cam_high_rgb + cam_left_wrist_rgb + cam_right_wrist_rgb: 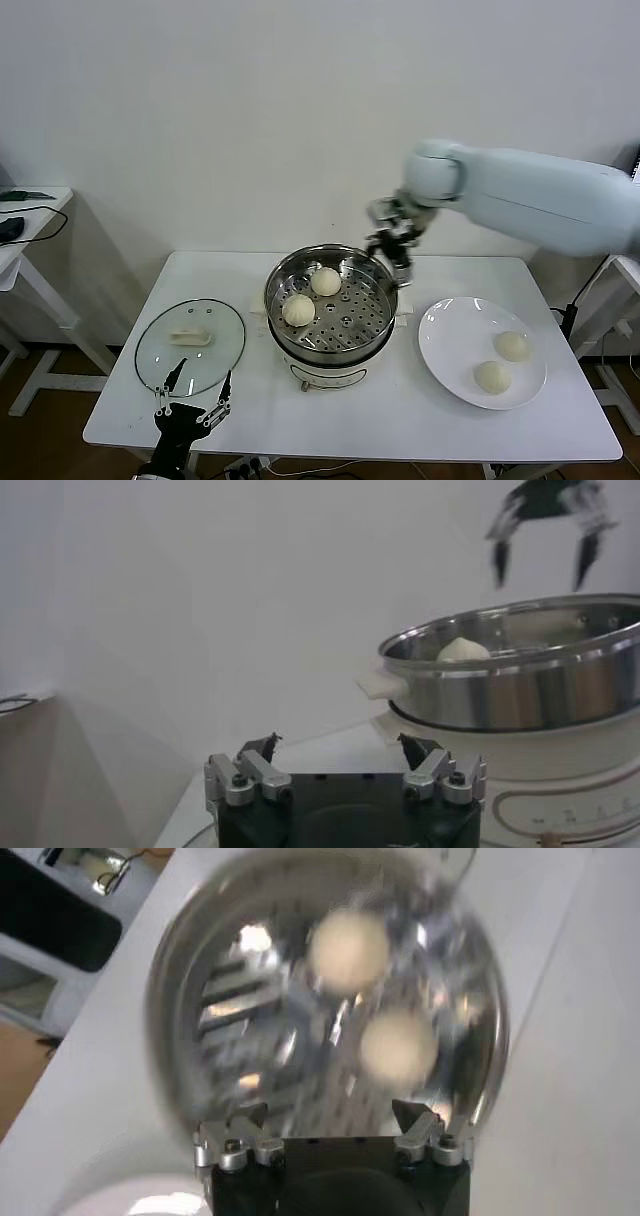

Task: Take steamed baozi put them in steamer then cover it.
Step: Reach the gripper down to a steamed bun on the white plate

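The shiny steel steamer (330, 345) stands mid-table on its cream body and holds two baozi, one (325, 281) at the back and one (298, 310) at the left. Two more baozi (513, 346) (492, 377) lie on the white plate (450, 345) at the right. My right gripper (392, 248) hangs open and empty above the steamer's back right rim. Its wrist view looks down on both buns in the steamer (349, 945) (398, 1045). My left gripper (193, 396) is open and empty at the table's front left edge, by the glass lid (190, 345).
The glass lid with its cream handle lies flat on the table left of the steamer. The white wall is close behind the table. A small side table (25, 215) with cables stands at the far left.
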